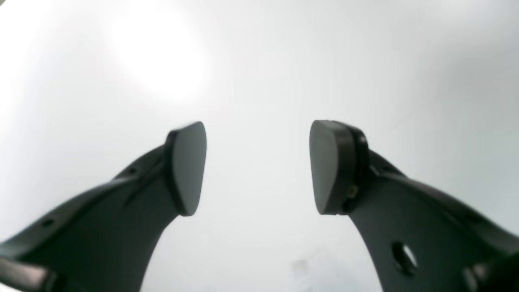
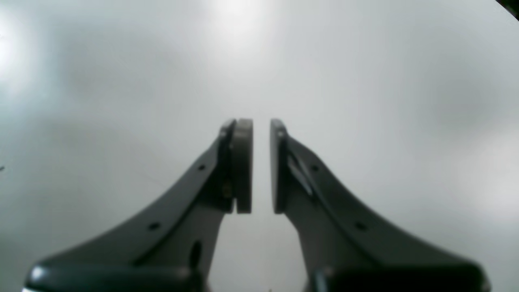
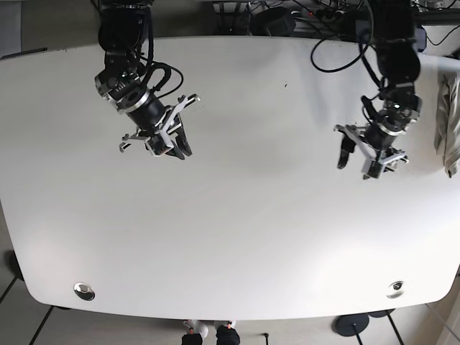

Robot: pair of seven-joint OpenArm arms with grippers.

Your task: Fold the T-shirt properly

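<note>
The T-shirt (image 3: 448,123) is a pale, bunched cloth at the far right edge of the white table (image 3: 244,215), seen only in the base view. My left gripper (image 3: 359,162) hangs over the table just left of it, apart from it, open and empty. In the left wrist view the left gripper (image 1: 257,166) shows both pads wide apart over bare table. My right gripper (image 3: 175,149) is over the table's left part, far from the shirt. In the right wrist view the right gripper (image 2: 261,162) has only a thin slit between its pads and holds nothing.
Black cables (image 3: 330,29) lie along the table's far edge between the two arm bases. Two round metal fittings (image 3: 84,290) (image 3: 395,288) sit near the front corners. The table's curved front edge runs along the bottom.
</note>
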